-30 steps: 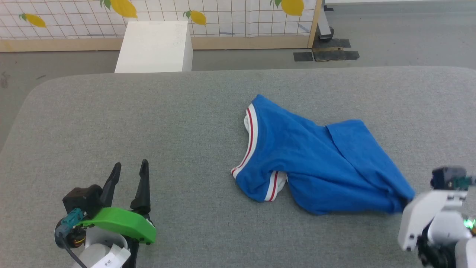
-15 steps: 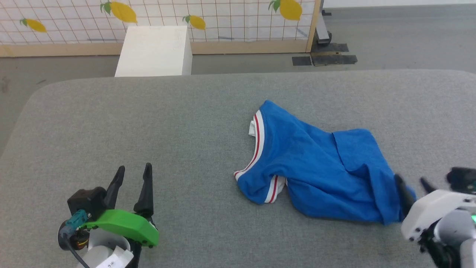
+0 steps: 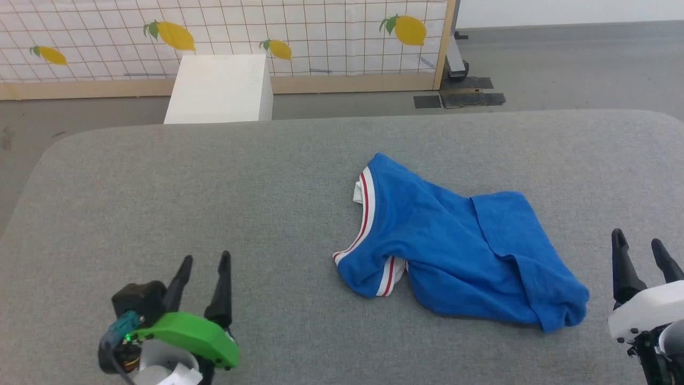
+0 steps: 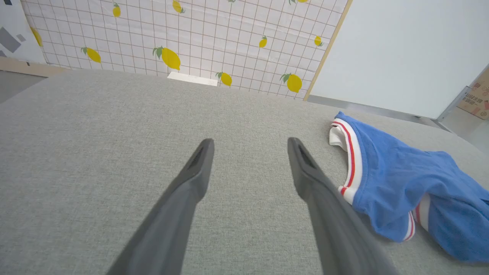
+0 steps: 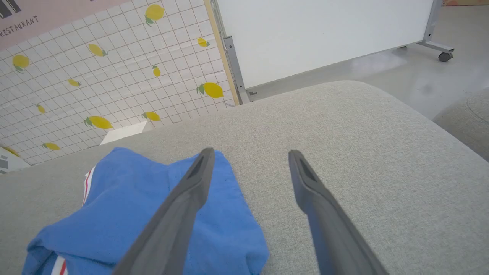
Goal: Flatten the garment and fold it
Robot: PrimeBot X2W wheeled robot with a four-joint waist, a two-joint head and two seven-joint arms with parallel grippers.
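The garment (image 3: 454,251), a bright blue shirt with white trim and thin red stripes, lies crumpled and partly folded over itself on the grey padded table (image 3: 214,187), right of centre. My right gripper (image 3: 638,243) stands open just right of the shirt's lower right corner, nothing between its fingers. In the right wrist view the shirt (image 5: 133,206) lies to the left behind the left finger, and the right gripper (image 5: 248,152) is open over bare table. My left gripper (image 3: 204,260) is open at the lower left, well apart from the shirt (image 4: 401,179).
A white box (image 3: 219,88) stands on the floor beyond the table's far edge, in front of a lemon-print screen (image 3: 240,32). Dark mats (image 3: 459,99) lie on the floor at the back right. A white panel on wheels (image 5: 324,34) stands farther off.
My right gripper has let go of the shirt's lower right corner, opened, and drawn back to the right. The corner has dropped onto the table. The head camera has tilted slightly.
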